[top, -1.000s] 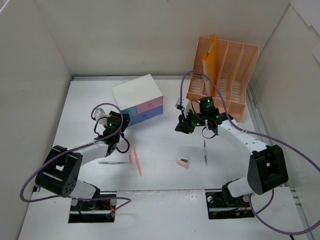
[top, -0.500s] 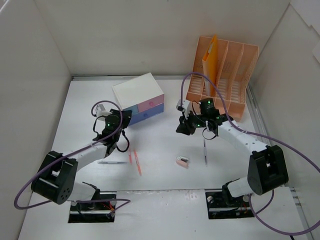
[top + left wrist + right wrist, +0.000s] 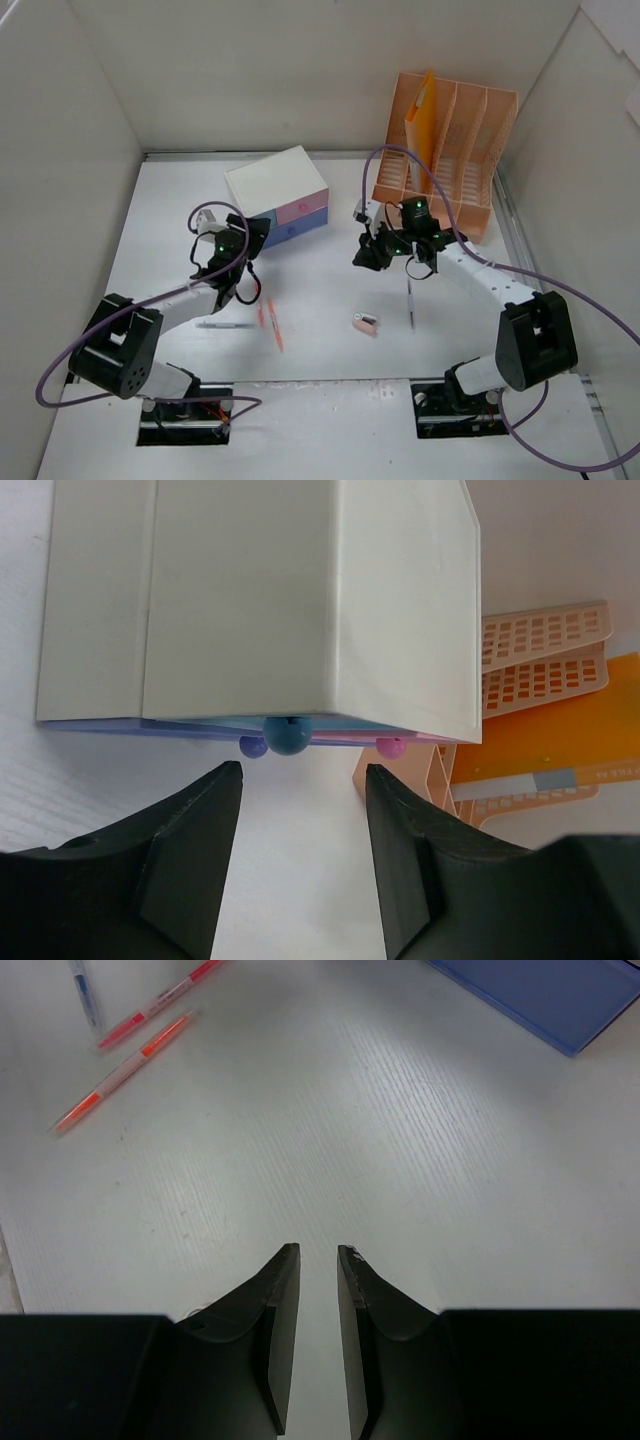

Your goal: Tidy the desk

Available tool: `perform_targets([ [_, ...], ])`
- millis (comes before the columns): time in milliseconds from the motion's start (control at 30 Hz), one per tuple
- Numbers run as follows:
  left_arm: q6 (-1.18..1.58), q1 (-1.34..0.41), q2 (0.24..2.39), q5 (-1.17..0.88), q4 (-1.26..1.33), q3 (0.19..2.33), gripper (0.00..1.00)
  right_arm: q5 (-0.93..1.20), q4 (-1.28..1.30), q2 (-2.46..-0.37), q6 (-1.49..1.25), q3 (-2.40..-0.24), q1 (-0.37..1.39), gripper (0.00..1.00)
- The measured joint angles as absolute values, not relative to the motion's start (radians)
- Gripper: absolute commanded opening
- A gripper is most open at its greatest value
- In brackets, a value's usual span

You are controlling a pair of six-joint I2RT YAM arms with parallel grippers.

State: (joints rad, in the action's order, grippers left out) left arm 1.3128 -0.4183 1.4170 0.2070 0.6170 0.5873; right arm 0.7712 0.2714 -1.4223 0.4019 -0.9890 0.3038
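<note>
The desk is a wide white tabletop. A small white drawer box with pink and blue drawer fronts stands at its back middle. My left gripper is just in front of the box's blue drawer, open and empty. In the left wrist view the left gripper faces a blue knob, which lies just beyond the tips. A pink knob sits to its right. My right gripper hovers over bare desk. Seen from the wrist, the right gripper is open by a narrow gap, holding nothing.
An orange file rack with a yellow folder stands at the back right. Two orange pens and a pale pen lie near the left arm. Another pen and a small pink object lie near the right arm. White walls enclose the desk.
The left jaws spread wider, and the left arm edged slightly toward the drawer box. The right arm has hardly moved.
</note>
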Motion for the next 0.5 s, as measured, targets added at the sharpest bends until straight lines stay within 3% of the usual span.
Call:
perform_targets([
  [333, 1.309, -0.418, 1.526, 0.237, 0.642, 0.64, 0.45, 0.77, 0.271, -1.42, 0.419, -0.988, 0.299, 0.2],
  [500, 1.305, -0.42, 1.554, 0.247, 0.667, 0.647, 0.36, 0.768, 0.271, -1.42, 0.422, -0.988, 0.299, 0.2],
])
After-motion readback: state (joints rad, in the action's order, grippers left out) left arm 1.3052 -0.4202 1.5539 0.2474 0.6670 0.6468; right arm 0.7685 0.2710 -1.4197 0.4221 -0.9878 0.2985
